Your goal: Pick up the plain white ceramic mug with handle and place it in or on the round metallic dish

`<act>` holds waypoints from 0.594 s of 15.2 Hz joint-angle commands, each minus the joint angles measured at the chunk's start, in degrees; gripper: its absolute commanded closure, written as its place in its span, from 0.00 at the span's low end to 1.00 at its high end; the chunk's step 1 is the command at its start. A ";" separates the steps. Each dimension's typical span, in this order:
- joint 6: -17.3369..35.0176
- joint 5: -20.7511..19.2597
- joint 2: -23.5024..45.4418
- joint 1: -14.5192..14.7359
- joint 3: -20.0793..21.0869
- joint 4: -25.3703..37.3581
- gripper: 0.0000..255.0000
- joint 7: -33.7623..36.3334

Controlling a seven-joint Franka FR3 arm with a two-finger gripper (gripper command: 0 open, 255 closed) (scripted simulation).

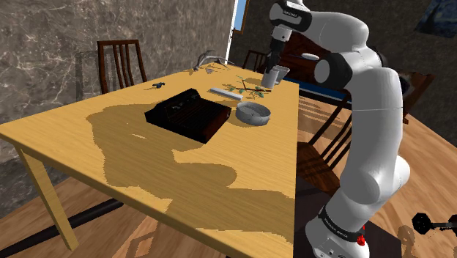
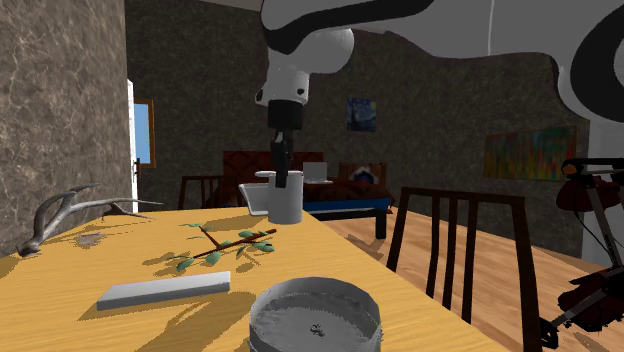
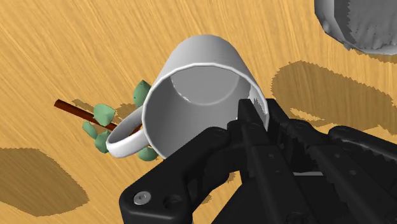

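Far along wooden table [image 1: 73, 126], pinching plain white handled mug [image 3: 203, 54] with black end effector [image 3: 257, 116]; next, probably lift toward nearer round grey metallic dish [image 1: 253, 116].

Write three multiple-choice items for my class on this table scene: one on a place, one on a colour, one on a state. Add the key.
1. Where is the mug relative to the dish?
A. inside it
B. beyond it, by the twig
C. under it

2. What colour are the twig's leaves?
A. red
B. green
C. blue

3. What is the gripper doing?
A. open above the dish
B. shut on the twig
C. shut on the mug's rim

Key:
1 B, the shoulder view shows the mug farther along the table than the dish.
2 B, the wrist view shows green leaves beside the mug.
3 C, the jaws clasp the mug's rim between them.
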 commanded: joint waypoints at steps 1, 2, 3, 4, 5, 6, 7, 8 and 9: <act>-2.53 0.41 1.33 -0.74 0.12 3.86 1.00 0.16; -0.98 -0.58 -1.85 1.09 -0.04 -0.81 1.00 0.87; 0.24 -1.50 -4.66 2.77 -0.16 -4.75 1.00 1.68; 1.23 -2.39 -7.22 4.32 -0.20 -8.19 1.00 2.59; 2.04 -3.26 -9.61 5.74 -0.14 -11.25 1.00 3.59; 2.71 -4.13 -11.85 7.03 0.05 -14.00 1.00 4.66; 3.26 -4.96 -13.97 8.27 0.26 -16.53 1.00 5.77; 3.71 -5.77 -15.99 9.43 0.52 -18.84 1.00 6.94; 4.06 -6.55 -17.92 10.52 0.86 -20.97 1.00 8.15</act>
